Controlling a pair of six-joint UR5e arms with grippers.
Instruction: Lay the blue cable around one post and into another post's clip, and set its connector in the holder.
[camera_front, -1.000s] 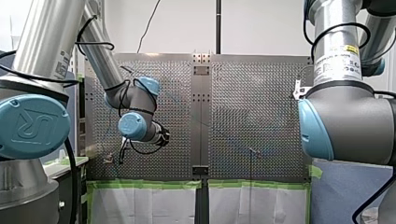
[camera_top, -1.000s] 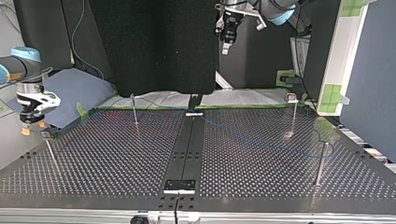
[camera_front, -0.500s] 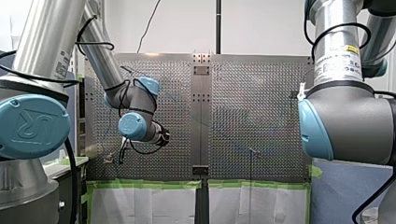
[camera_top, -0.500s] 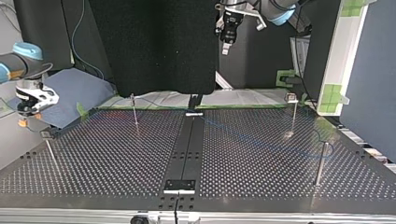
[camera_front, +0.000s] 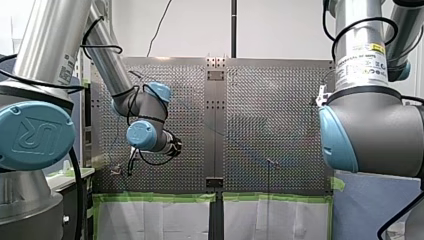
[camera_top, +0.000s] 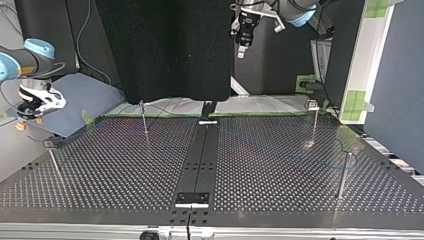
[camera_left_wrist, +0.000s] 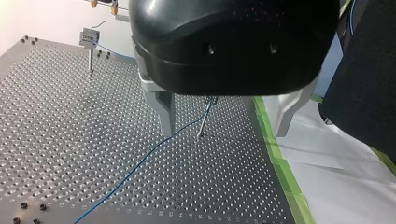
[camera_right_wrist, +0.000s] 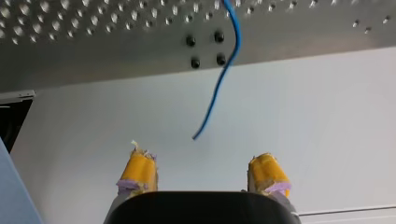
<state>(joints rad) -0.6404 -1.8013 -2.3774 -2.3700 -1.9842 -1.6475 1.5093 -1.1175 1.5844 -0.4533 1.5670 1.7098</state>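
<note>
The thin blue cable (camera_top: 280, 152) lies across the perforated table (camera_top: 125, 170), past a clip-topped post (camera_top: 314, 120) and a plain post (camera_top: 342, 175). In the left wrist view the cable (camera_left_wrist: 140, 163) runs by a thin post (camera_left_wrist: 203, 119) that stands ahead, between the metal fingers (camera_left_wrist: 166, 112); my left gripper (camera_left_wrist: 229, 112) is open and empty, high above the table (camera_top: 243, 42). My right gripper (camera_right_wrist: 201, 172) is open, its yellow pads (camera_right_wrist: 137, 170) apart, with the cable's loose end (camera_right_wrist: 219, 70) dangling ahead of it, untouched. In the top view it (camera_top: 27, 117) hangs off the table's left side.
Two more posts stand at the top view's left: one near the back (camera_top: 144, 117), one with a clip near the edge (camera_top: 52, 160). A black bracket (camera_top: 192, 199) sits on the centre strip at the front. Green tape (camera_left_wrist: 275, 154) lines the table's edge.
In the top view my right gripper has risen a little beside the table's left edge. My left arm and the cable on the table have stayed put.
</note>
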